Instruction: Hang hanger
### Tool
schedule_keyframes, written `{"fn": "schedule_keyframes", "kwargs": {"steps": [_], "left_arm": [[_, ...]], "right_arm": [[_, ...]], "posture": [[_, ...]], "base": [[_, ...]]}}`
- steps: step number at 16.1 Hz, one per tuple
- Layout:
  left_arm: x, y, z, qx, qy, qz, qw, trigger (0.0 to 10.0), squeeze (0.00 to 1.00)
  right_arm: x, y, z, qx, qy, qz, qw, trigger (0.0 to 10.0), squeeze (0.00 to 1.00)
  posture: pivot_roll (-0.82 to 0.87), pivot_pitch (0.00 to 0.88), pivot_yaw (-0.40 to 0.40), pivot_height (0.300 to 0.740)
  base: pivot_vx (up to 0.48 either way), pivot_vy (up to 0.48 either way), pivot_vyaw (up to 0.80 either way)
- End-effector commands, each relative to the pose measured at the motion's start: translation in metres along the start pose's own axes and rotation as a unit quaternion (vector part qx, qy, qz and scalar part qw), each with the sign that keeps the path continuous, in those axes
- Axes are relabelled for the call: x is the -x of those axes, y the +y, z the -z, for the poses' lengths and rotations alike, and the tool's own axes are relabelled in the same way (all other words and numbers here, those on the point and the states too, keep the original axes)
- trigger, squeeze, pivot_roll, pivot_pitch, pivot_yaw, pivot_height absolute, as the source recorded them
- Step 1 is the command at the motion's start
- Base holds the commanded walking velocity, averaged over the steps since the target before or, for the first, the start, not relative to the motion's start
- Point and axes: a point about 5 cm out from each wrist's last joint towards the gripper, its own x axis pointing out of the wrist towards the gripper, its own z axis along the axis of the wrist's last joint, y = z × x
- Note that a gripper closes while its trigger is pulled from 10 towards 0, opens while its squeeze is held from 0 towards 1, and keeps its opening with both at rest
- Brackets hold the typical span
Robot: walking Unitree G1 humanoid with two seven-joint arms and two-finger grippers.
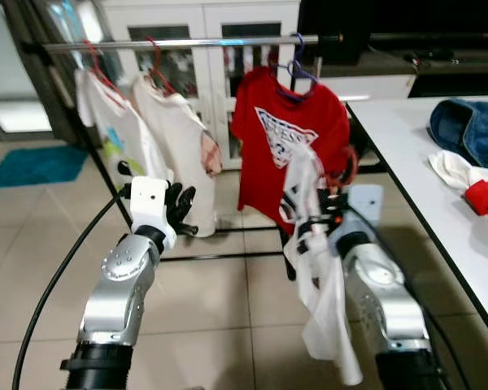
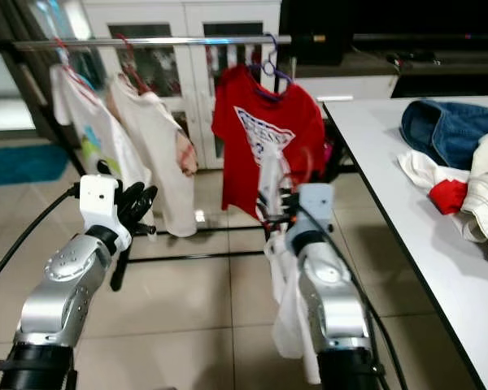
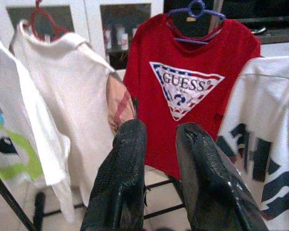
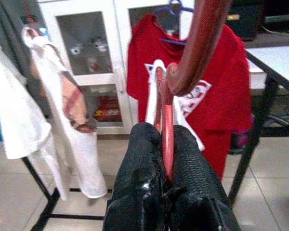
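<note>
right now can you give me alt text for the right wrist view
The right hand grips a red hanger carrying a white shirt, its hook curving up in front. Beyond hang a red logo T-shirt and a white T-shirt, before a white cabinet.

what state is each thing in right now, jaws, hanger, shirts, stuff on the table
right gripper: jaws shut on the red hanger, held up short of the rail
white shirt: draped on that hanger, hanging down beside the right arm
left gripper: jaws open, holding nothing
rail: carries three hung shirts
red shirt: hung on a purple hanger
jeans: crumpled on the table
</note>
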Motion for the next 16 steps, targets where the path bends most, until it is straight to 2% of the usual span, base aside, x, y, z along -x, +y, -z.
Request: {"fn": "schedule_keyframes", "kwargs": {"steps": [1, 3, 10, 12, 14, 16], "left_arm": [[0.0005, -0.0046, -0.0006, -0.012, -0.001, 0.019, 1.0, 10.0, 0.26], [0.0018, -0.0071, -0.0008, 0.0, -0.001, 0.03, 1.0, 10.0, 0.35], [0.0014, -0.0074, -0.0009, 0.001, -0.001, 0.031, 1.0, 10.0, 0.33], [0.0014, -0.0084, -0.0007, -0.005, 0.0, 0.036, 0.999, 10.0, 0.32], [0.0014, -0.0083, -0.0002, -0.007, 0.0, 0.036, 0.999, 10.0, 0.32], [0.0015, -0.0087, 0.0003, -0.006, 0.001, 0.037, 0.999, 10.0, 0.32]], "right_arm": [[0.0, -0.0011, -0.0052, 0.006, -0.015, 0.0, 1.0, 10.0, 0.0], [0.0004, -0.0019, -0.0031, 0.012, -0.01, 0.004, 1.0, 10.0, 0.0], [0.0013, -0.0038, -0.0025, 0.011, -0.01, 0.01, 1.0, 10.0, 0.0], [0.0025, -0.0052, -0.0016, -0.007, -0.008, 0.015, 1.0, 10.0, 0.0], [0.0027, -0.0062, -0.0016, -0.017, -0.006, 0.018, 1.0, 10.0, 0.0], [0.0021, -0.0047, -0.0014, -0.013, -0.003, 0.015, 1.0, 10.0, 0.0]], "posture": [[-0.05, 0.0, 0.042, 0.74], [-0.05, 0.0, 0.041, 0.74], [-0.05, 0.0, 0.044, 0.74], [-0.05, 0.0, 0.045, 0.74], [-0.05, 0.0, 0.045, 0.74], [-0.05, 0.0, 0.043, 0.74]], "base": [[0.27, 0.0, 0.0], [0.345, 0.0, 0.0], [0.375, 0.0, 0.0], [0.382, 0.0, 0.0], [0.364, 0.0, 0.8], [0.368, 0.0, 0.0]]}}
